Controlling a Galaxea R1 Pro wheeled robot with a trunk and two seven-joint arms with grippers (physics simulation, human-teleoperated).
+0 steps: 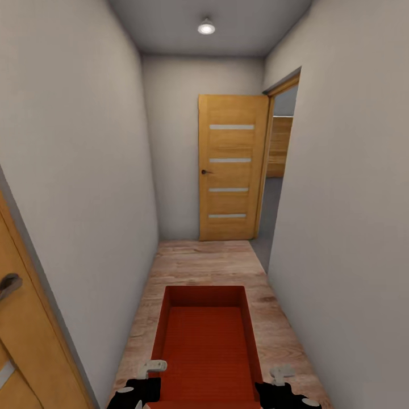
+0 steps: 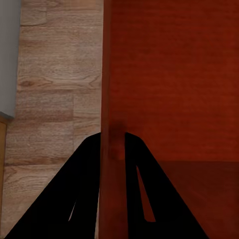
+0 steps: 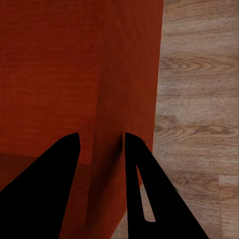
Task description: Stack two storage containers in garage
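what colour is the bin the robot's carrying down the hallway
Orange-red all over, with plain smooth walls. The storage container shows best in the head view.

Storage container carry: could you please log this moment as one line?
storage container | left gripper and right gripper clamp opposite walls | hallway | open door ahead

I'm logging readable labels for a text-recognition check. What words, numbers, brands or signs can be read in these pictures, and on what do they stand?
None can be read.
Storage container: plain orange-red walls and floor, no label.
Far wooden door: pale glass strips and a dark handle, no text.
Near door at the left: a handle, no lettering.
Walls and ceiling lamp: no sign.
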